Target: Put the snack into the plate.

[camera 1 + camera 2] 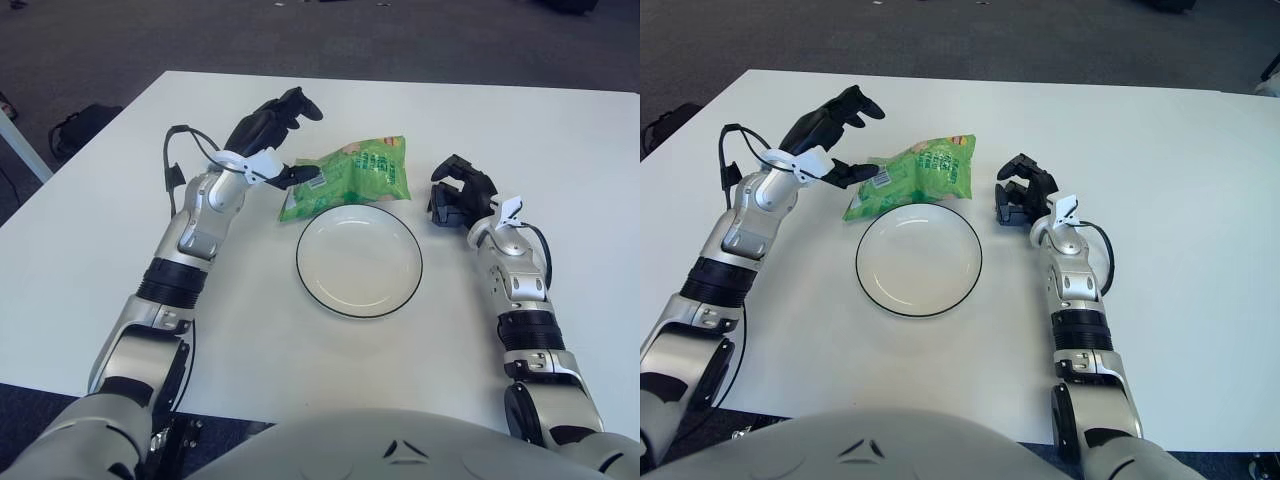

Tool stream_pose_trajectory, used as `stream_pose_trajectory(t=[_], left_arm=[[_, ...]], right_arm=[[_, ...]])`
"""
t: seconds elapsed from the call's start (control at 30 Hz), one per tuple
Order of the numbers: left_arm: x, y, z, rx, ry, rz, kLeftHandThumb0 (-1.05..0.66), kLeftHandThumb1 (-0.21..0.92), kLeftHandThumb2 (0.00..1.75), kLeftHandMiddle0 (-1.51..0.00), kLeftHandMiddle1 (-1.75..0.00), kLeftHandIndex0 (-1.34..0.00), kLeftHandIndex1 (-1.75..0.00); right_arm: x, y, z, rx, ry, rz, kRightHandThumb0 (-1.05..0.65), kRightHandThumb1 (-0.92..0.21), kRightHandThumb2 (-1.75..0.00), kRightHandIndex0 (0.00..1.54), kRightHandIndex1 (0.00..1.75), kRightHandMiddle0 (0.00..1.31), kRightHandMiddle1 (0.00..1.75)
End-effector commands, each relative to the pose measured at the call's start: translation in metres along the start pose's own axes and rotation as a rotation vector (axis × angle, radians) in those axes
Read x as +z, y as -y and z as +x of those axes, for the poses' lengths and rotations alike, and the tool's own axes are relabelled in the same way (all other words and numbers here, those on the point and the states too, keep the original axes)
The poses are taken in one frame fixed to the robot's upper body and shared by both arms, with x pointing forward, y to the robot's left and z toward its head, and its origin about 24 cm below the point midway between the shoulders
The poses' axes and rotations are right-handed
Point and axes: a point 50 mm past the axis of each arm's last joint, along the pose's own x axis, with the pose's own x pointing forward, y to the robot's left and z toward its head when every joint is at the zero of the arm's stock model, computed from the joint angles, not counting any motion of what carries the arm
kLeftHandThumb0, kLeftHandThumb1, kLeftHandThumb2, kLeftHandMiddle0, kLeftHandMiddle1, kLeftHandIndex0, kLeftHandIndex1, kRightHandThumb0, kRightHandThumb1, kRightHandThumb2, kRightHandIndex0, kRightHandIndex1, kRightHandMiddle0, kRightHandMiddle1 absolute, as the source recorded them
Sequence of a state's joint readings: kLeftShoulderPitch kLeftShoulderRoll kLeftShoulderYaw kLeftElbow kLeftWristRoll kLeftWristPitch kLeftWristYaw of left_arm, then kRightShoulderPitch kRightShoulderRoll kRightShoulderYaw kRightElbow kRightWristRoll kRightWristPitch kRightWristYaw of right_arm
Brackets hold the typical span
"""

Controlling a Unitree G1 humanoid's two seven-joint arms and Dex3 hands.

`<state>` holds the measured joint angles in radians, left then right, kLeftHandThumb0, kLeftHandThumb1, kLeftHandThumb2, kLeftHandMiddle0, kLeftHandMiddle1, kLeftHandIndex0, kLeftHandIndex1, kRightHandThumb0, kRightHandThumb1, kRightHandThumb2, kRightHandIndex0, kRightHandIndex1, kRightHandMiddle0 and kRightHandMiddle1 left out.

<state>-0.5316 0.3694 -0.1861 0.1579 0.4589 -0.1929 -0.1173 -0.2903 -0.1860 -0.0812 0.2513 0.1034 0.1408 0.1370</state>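
Observation:
A green snack bag point(350, 175) lies flat on the white table, its near edge overlapping the far rim of the white plate point(405, 290) with the black edge. My left hand point(283, 140) hovers at the bag's left end, fingers spread, thumb low by the barcode corner and the other fingers raised above it; nothing is held. My right hand point(457, 195) shows to the right of the plate and bag, fingers curled with nothing in them.
The white table point(90, 260) stretches wide around the plate, with its left edge running diagonally toward me. Beyond it is dark carpet, and a dark bag point(85, 125) lies on the floor at the far left.

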Motion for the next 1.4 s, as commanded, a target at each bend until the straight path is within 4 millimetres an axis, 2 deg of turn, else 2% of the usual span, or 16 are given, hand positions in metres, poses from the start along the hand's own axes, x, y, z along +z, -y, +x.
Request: stream_pose_trajectory(t=[0.0,0.07,0.17,0.57,0.83,1.03,1.13,1.37], left_arm=[[0.002,-0.001,0.007,-0.018,0.020,0.040,-0.90,0.69,0.61,-0.01,-0.77,0.00,-0.91],[0.003,0.005,0.009,-0.048,0.026,0.051,-0.95,0.80,0.49,0.00,-0.65,0.00,-0.80],[0.004,0.010,0.011,-0.065,0.036,0.052,-1.00,0.88,0.45,0.00,-0.53,0.00,-0.68],[0.015,0.028,0.020,-0.115,0.029,0.036,-1.05,0.92,0.59,0.00,-0.27,0.00,-0.48],[0.022,0.034,0.021,-0.139,-0.002,0.027,-1.05,0.92,0.62,0.00,-0.21,0.00,-0.43],[0.024,0.045,0.026,-0.176,-0.034,0.002,-1.05,0.92,0.65,0.00,-0.20,0.00,-0.43],[0.025,0.056,0.033,-0.206,-0.061,-0.027,-1.05,0.92,0.68,0.00,-0.20,0.00,-0.43],[0.026,0.069,0.046,-0.268,-0.094,-0.067,-1.05,0.92,0.73,0.00,-0.20,0.00,-0.43]], right_arm=[[-0.054,-0.004,-0.019,0.011,-0.266,0.009,-0.01,-0.22,-1.41,0.74,1.65,0.43,1.75],[-0.054,-0.005,-0.019,0.016,-0.265,0.006,-0.01,-0.22,-1.41,0.74,1.65,0.43,1.75],[-0.053,-0.006,-0.020,0.020,-0.264,0.002,-0.01,-0.22,-1.42,0.74,1.66,0.44,1.75],[-0.053,-0.007,-0.020,0.028,-0.254,-0.021,-0.01,-0.21,-1.44,0.74,1.69,0.44,1.75],[-0.052,-0.008,-0.020,0.025,-0.251,-0.048,-0.01,-0.19,-1.47,0.74,1.72,0.45,1.75],[-0.051,-0.008,-0.020,0.022,-0.246,-0.074,-0.01,-0.12,-1.56,0.79,1.74,0.52,1.72],[-0.051,-0.009,-0.020,0.027,-0.244,-0.086,-0.01,-0.09,-1.58,0.80,1.75,0.55,1.71],[-0.050,-0.012,-0.020,0.044,-0.238,-0.094,-0.01,-0.07,-1.60,0.82,1.75,0.55,1.72]])
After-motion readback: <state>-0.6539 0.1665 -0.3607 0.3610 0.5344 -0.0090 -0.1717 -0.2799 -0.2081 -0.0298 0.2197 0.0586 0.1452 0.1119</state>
